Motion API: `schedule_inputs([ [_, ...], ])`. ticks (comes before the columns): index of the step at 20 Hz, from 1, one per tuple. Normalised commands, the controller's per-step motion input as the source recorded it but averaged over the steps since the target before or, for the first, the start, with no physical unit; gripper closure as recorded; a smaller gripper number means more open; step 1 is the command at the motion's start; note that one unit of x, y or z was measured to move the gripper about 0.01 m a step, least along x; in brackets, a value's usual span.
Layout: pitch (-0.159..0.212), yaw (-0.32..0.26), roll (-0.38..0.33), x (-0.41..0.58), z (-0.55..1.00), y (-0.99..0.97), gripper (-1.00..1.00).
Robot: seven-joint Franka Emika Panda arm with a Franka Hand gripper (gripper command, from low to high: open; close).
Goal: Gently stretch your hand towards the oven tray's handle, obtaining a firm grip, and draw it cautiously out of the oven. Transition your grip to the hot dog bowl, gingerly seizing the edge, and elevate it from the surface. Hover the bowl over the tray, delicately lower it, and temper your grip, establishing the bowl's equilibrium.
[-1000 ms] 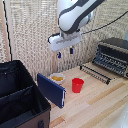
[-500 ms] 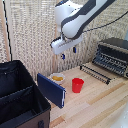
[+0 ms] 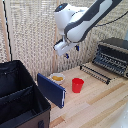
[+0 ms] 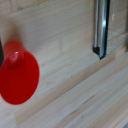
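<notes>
1. Tray [image 3: 97, 70] sits pulled out of the oven [image 3: 114, 55], resting on the table [image 3: 95, 107].
2. Bowl [image 3: 57, 78] lies beside the red cup [image 3: 77, 85], away from the oven.
3. Tool [image 3: 66, 48] hangs above the bowl; its jaws are open.
4. Descend slowly, straddling the bowl's rim, clear of the cup.

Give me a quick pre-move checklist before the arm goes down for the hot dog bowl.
1. Oven tray drawn out in front of the oven: ok.
2. Hot dog bowl upright on the table, food inside: ok.
3. Gripper above the bowl: not ok, it hangs high, between bowl and tray.
4. Jaws open: ok.
5. Room around the bowl: not ok, blue panel stands close by it, red cup also near.
6. Tray free to receive the bowl: ok.
</notes>
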Motion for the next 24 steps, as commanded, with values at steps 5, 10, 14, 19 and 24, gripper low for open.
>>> schedule_inputs([
  [5, 0.000, 0.129, -0.333, 0.046, -0.04, -0.18, -1.00],
  [10, 0.000, 0.128, -0.332, 0.062, -0.03, -0.18, -1.00],
  [14, 0.000, 0.128, -0.323, 0.092, 0.00, -0.16, -1.00],
  [19, 0.000, 0.097, -0.298, 0.087, -0.01, -0.32, -1.00],
  [24, 0.000, 0.064, -0.263, 0.216, -0.12, -0.42, -1.00],
])
